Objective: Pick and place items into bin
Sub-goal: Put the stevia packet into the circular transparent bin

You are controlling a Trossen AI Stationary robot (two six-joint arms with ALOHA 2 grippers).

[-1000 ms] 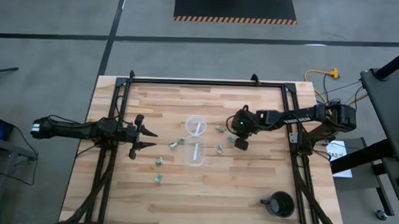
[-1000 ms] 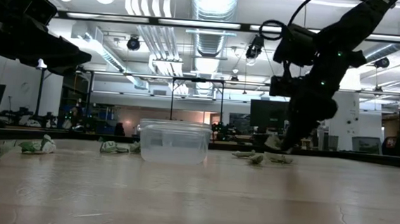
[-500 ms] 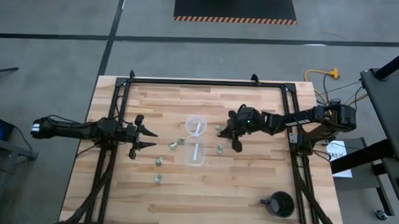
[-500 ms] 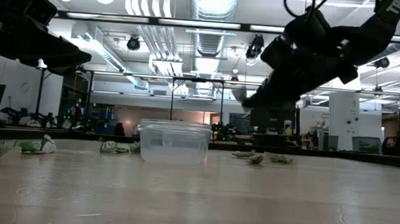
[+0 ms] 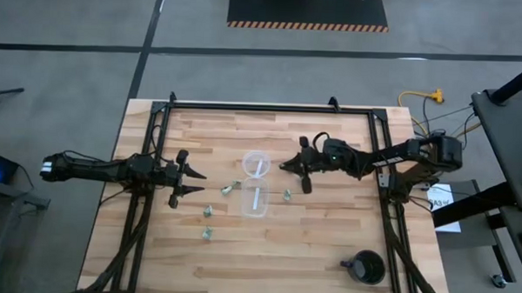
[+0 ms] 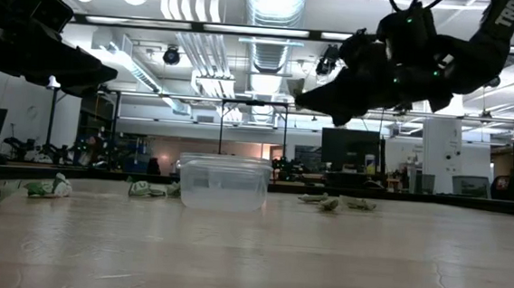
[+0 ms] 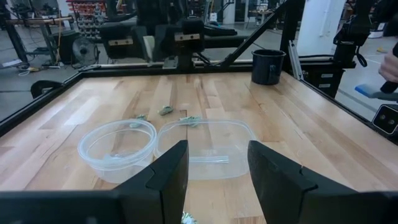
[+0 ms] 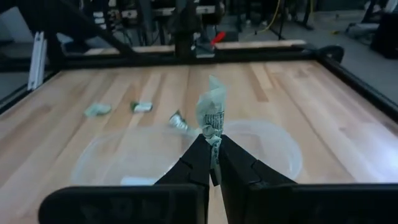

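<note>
The bin, a small round clear cup (image 5: 256, 164), stands mid-table, next to a clear rectangular container (image 5: 255, 200). Several pale green-and-whitish bits lie on the wood around them (image 5: 227, 189) (image 5: 208, 212) (image 5: 287, 195). My right gripper (image 5: 284, 167) hovers just right of the bin, well above the table (image 6: 301, 94), shut on one bit (image 8: 211, 109). In its wrist view the bin (image 8: 267, 146) lies just ahead. My left gripper (image 5: 188, 180) waits open at the table's left, facing the bin (image 7: 118, 146). My right gripper pinches a green-and-whitish bit by its lower end (image 8: 213, 138) between the two fingertips. The fingers reach nearly level from the table's right. The bit is lifted clear and stands up above the fingertips (image 8: 211, 106).
A black round cup with a handle (image 5: 366, 268) stands near the table's near right corner. Each clear container holds a white strip (image 5: 260, 167). A black frame (image 5: 271, 108) borders the table. Bare wood lies along the near edge.
My right gripper has risen from the table, tipped from pointing down to nearly level, and moved toward the table's left, up to the bin. It stays shut, and the bit has come up off the wood with it.
</note>
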